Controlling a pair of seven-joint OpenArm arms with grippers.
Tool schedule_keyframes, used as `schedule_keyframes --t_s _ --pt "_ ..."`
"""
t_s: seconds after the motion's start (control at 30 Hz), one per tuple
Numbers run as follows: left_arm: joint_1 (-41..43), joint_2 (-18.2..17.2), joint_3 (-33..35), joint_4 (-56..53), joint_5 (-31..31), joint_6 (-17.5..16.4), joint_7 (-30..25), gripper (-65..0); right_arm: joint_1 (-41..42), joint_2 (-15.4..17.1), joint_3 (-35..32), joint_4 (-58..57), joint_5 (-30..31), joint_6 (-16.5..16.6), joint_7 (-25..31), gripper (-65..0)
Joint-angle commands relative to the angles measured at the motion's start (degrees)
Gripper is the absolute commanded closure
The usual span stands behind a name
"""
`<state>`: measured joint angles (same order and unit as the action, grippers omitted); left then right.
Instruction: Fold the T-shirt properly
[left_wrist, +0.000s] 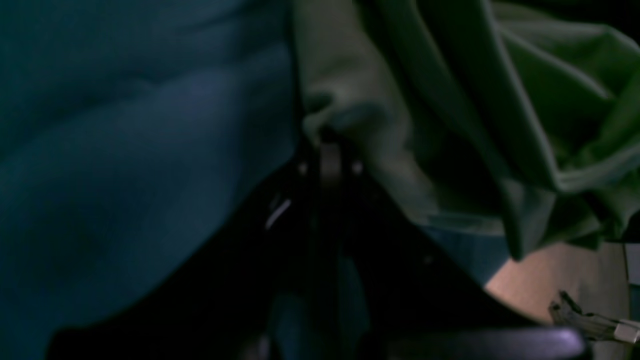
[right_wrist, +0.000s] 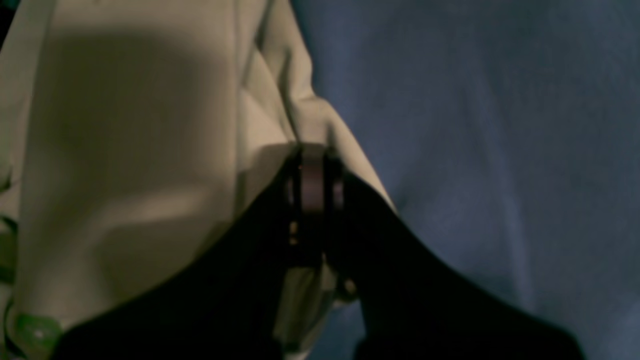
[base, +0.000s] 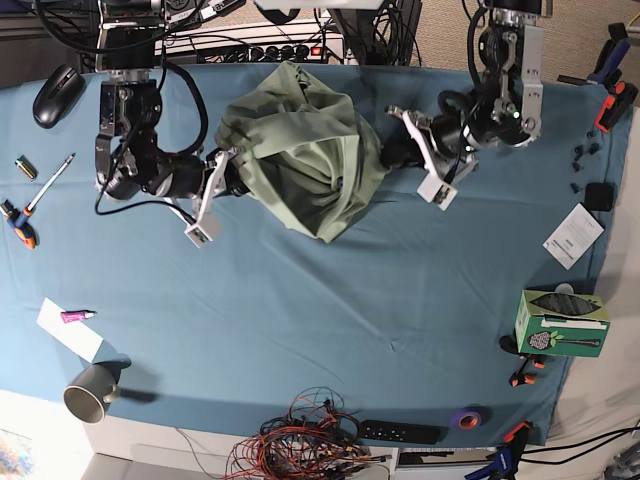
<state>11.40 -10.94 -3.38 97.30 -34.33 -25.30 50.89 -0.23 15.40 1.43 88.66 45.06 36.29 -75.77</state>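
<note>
Between our two arms, the right tool (right_wrist: 314, 175) pinches a pale fold of the T-shirt (base: 300, 150), and the left tool (left_wrist: 330, 155) pinches its opposite edge. We see the sage-green shirt bunched in a rumpled, creased heap on the teal-covered bench (base: 300, 320), toward the far side.

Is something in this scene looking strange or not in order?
Yes. The T-shirt is a crumpled heap on the teal cloth, not flat, pinched on both sides by the left gripper and right gripper.
</note>
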Motion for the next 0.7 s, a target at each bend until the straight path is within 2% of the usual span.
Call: schedule_keyframes --t_s 0.0,0.37,0.67 --pt "-0.79 -0.33 -0.11 -0.11 2.19 1.09 0.96 0.0 -1.18 0.98 0.17 0.63 -3.3 -0.15 -4.23 0.0" --pt "-3.39 -0.33 -0.11 -0.83 2.19 1.11 0.48 0.0 -10.71 0.96 5.4 14.08 -3.32 -0.11 -4.23 0.0" --pt "-6.75 -0.17 0.07 -0.83 1.05 1.09 0.48 0.0 -17.59 0.66 6.93 17.27 -3.34 -0.48 -3.32 0.0"
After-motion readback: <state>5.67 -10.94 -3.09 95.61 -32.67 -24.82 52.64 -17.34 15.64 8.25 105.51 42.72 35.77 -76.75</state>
